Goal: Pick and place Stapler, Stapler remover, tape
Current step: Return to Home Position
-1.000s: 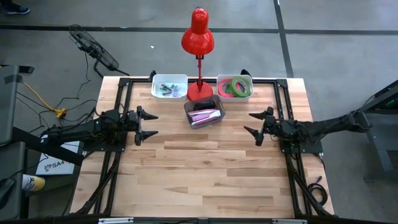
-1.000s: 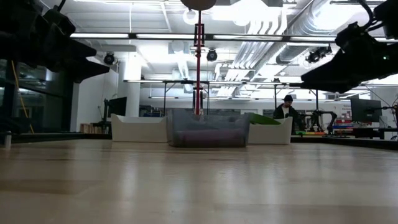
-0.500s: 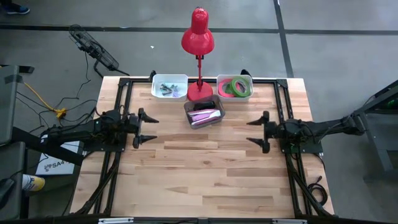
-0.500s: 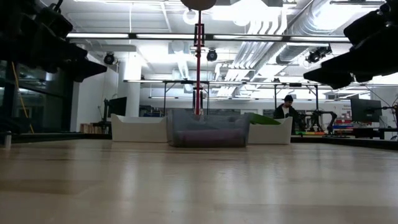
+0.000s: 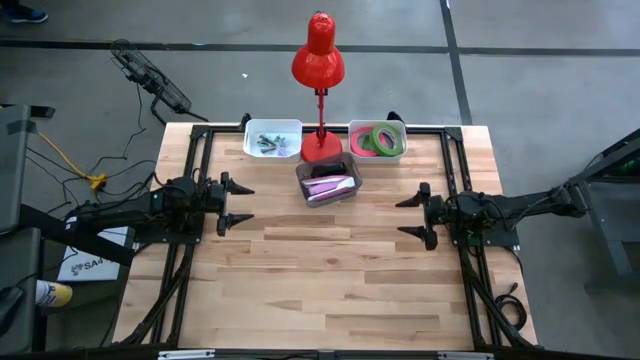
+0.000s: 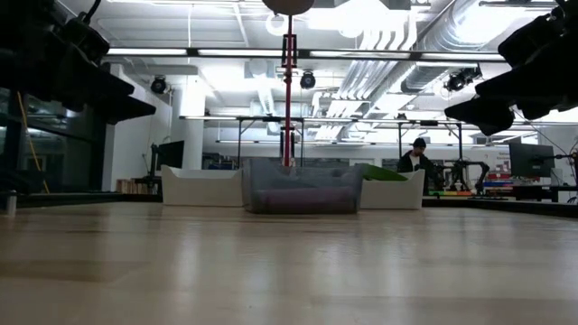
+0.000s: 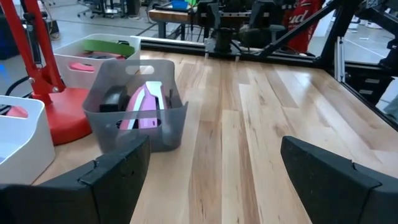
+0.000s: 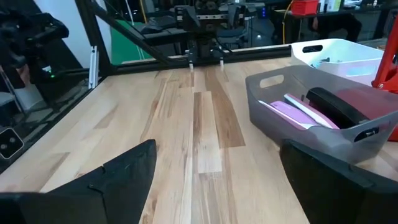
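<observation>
A clear grey bin (image 5: 328,184) at the far middle holds pink-and-purple staplers (image 7: 144,106) and a black one (image 8: 333,106). A white bin (image 5: 272,139) to its far left holds small stapler removers. Another white bin (image 5: 377,141) holds green and pink tape rings (image 7: 109,46). My left gripper (image 5: 238,203) hovers open over the table's left side, pointing right. My right gripper (image 5: 402,216) hovers open over the right side, pointing left. Neither has anything between its fingers.
A red desk lamp (image 5: 319,60) stands with its round base (image 5: 321,150) between the two white bins, just behind the grey bin. Black frame rails (image 5: 196,160) run along the table's left, right and far edges. The bare wooden top (image 5: 320,270) spreads between and in front of the grippers.
My right gripper has swung its fingers round toward the near edge: it pointed slantwise at the far bins and now points straight toward the table's left. It stays open, and the bins and their contents have not moved.
</observation>
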